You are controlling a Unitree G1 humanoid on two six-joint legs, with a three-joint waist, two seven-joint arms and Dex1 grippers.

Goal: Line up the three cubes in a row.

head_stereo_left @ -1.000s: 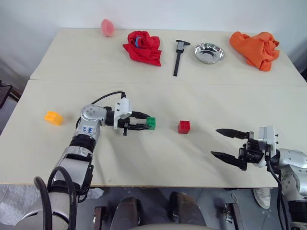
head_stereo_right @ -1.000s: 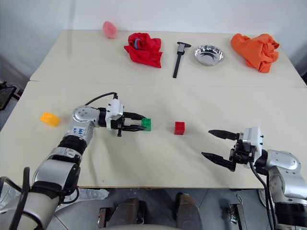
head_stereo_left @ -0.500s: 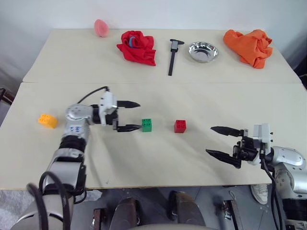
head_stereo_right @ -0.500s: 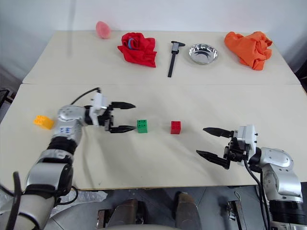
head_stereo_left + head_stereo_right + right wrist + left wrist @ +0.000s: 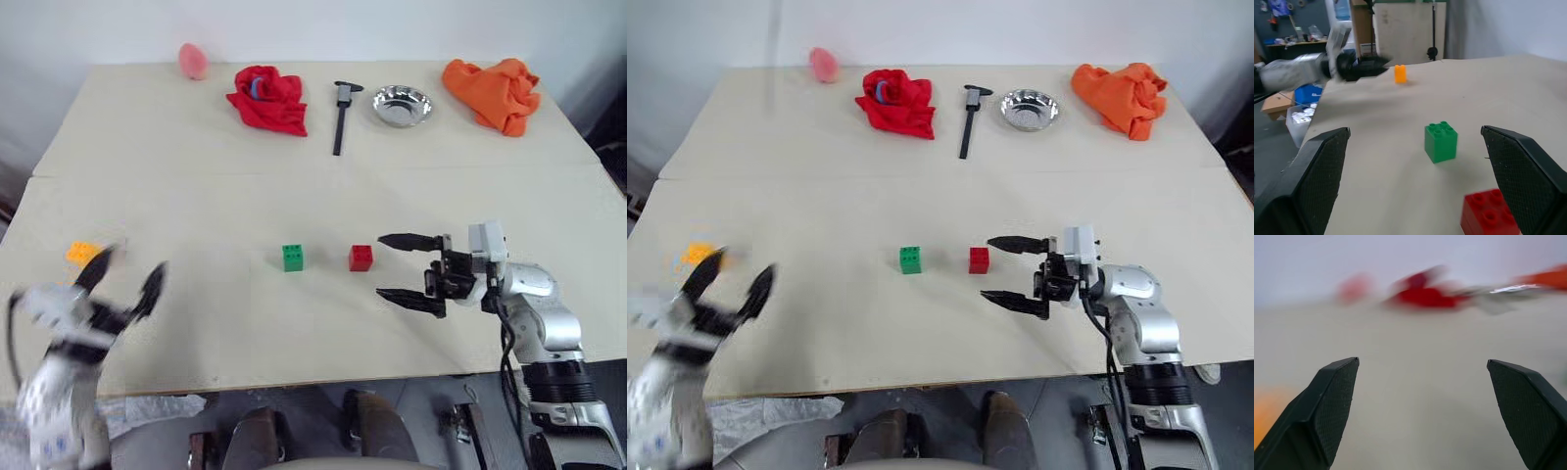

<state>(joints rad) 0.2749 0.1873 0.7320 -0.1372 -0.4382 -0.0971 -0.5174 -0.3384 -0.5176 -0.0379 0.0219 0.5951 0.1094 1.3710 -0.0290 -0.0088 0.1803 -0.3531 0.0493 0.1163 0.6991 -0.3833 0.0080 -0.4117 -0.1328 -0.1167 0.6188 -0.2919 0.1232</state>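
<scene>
The right gripper [image 5: 399, 266] hovers with its fingers spread wide and empty, pointing left at the red brick [image 5: 361, 258], just to that brick's right. The left gripper [image 5: 125, 277] is also wide open and holds nothing, down at the near left edge of the table [image 5: 196, 196], close to the yellow brick [image 5: 82, 254]. Red and green brick [image 5: 292, 257] sit side by side mid-table, a small gap between them — a pair already in line. The yellow one lies well apart to the left, so it is likely the one left to bring over. All three are small studded blocks, upright.
</scene>
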